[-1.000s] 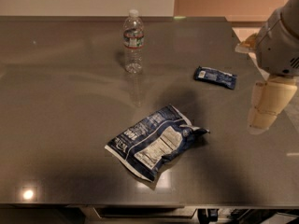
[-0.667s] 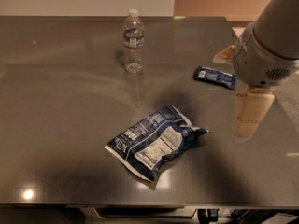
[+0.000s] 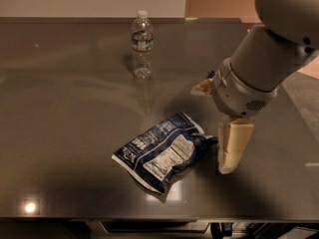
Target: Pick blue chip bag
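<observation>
The blue chip bag (image 3: 164, 151) lies flat on the dark table, crinkled navy foil with white text and a white label panel facing up, near the front centre. My gripper (image 3: 210, 129) hangs just right of the bag's right end, above the table. Its fingers are spread apart and empty: one cream finger (image 3: 233, 144) points down beside the bag, the other (image 3: 203, 87) sticks out to the left higher up. The big white arm (image 3: 269, 59) comes in from the upper right.
A clear water bottle (image 3: 142, 45) with a red-banded label stands upright at the back centre. The small blue snack packet is almost wholly hidden behind the arm. The table's front edge (image 3: 149, 219) runs close below the bag.
The arm has swung left and forward towards the bag. The gripper now sits right beside the bag's right end and the arm covers the small blue packet. The bag and bottle have not moved.
</observation>
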Controlling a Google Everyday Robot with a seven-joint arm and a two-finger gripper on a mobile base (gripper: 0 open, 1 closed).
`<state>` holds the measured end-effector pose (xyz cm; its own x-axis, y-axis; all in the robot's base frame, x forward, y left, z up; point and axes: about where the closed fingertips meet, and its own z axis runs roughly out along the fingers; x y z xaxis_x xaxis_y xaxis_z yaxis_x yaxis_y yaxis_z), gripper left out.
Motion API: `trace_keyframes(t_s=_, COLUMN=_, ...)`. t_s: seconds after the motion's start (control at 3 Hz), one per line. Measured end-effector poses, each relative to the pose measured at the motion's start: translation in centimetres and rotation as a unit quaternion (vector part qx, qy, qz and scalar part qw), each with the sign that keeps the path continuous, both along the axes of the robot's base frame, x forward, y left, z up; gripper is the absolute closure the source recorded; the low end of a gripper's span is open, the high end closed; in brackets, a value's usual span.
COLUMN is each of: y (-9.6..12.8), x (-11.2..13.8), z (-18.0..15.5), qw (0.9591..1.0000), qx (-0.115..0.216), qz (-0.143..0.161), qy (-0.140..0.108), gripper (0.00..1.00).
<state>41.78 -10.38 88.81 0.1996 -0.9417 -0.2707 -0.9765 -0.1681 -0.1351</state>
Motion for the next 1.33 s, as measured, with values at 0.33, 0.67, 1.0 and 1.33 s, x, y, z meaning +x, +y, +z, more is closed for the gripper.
trace_keyframes(t_s=0.33, y=1.9, x=-0.5, z=-2.5, qw=0.9991, qx=0.013, qz=0.035, qy=0.022, gripper=0.0)
trace_keyframes(t_s=0.67, y=2.9, x=-0.8, z=-4.4, qw=0.9978, qx=0.004, qz=0.049, qy=0.045, gripper=0.0)
trace_keyframes(t_s=1.0, y=3.1, x=-0.2, z=-6.0, qw=0.9968, qx=-0.013, qz=0.044, qy=0.065, gripper=0.0)
trace_keyframes(t_s=1.33, y=3.3, x=1.0, z=-6.4, qw=0.9966, qx=-0.018, qz=0.032, qy=0.073, gripper=0.18)
